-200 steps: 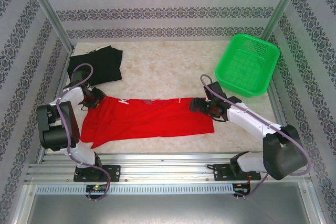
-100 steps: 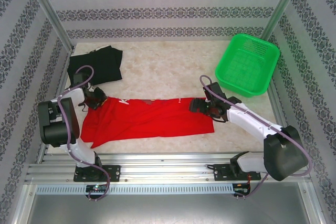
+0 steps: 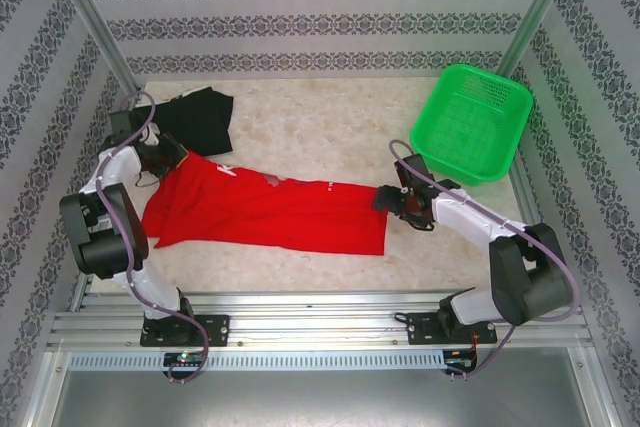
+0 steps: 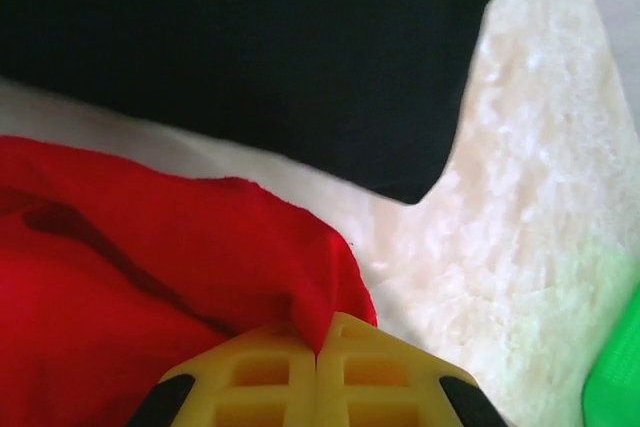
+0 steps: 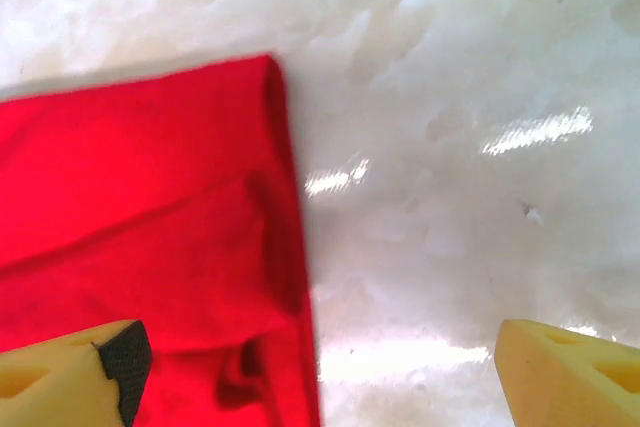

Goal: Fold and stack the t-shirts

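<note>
Now left gripper (image 4: 317,352) clamped tight on red shirt (image 3: 270,212), fold of cloth pinched between yellow fingers at shirt's far left corner. Red shirt spread lengthwise, left to right, across middle of table (image 3: 320,117). Black shirt (image 3: 195,117) lies at table's far left corner, just beyond pinched corner. Right gripper (image 3: 386,199) at red shirt's right edge, jaws wide apart: one finger over cloth, other over bare table, nothing held. Green basket (image 3: 470,122) far right, apart from both shirts.
</note>
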